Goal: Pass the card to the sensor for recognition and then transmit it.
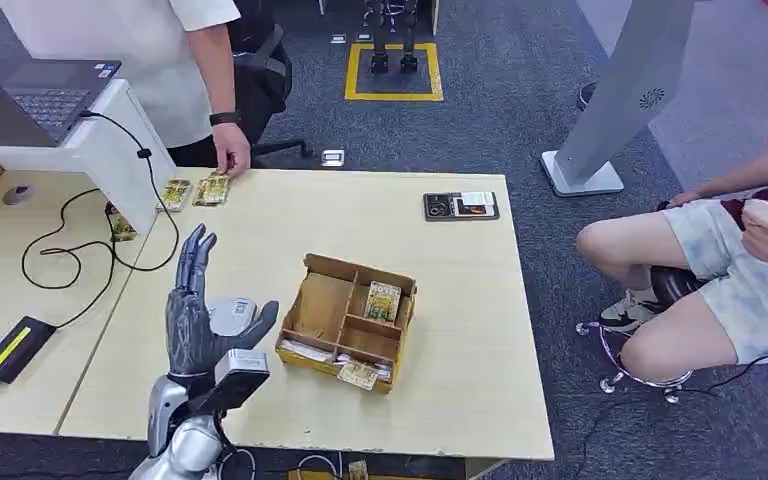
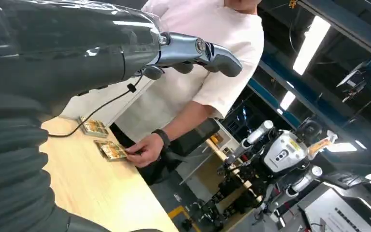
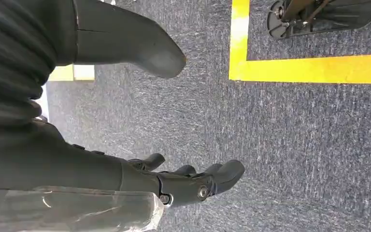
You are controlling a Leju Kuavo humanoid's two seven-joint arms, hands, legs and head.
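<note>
The robot's left hand (image 1: 198,315) is hovering over the pale wooden table (image 1: 460,330), fingers spread and upright, holding nothing. It is standing just beside the open brown cardboard tray (image 1: 348,321), on the side toward the white desk partition (image 1: 125,150), with a small white round sensor pad (image 1: 230,313) lying partly behind its palm. Yellow patterned cards (image 1: 383,300) are sitting in the tray's compartments, and one is lying against its near wall. Beyond the tray, at the table's far edge, a person's hand (image 1: 231,156) is touching one of two card piles (image 1: 211,189). Between tray and those cards the tabletop is lying bare. The right hand (image 3: 193,181) is hanging over grey carpet (image 3: 294,145), fingers loosely apart, gripping nothing.
</note>
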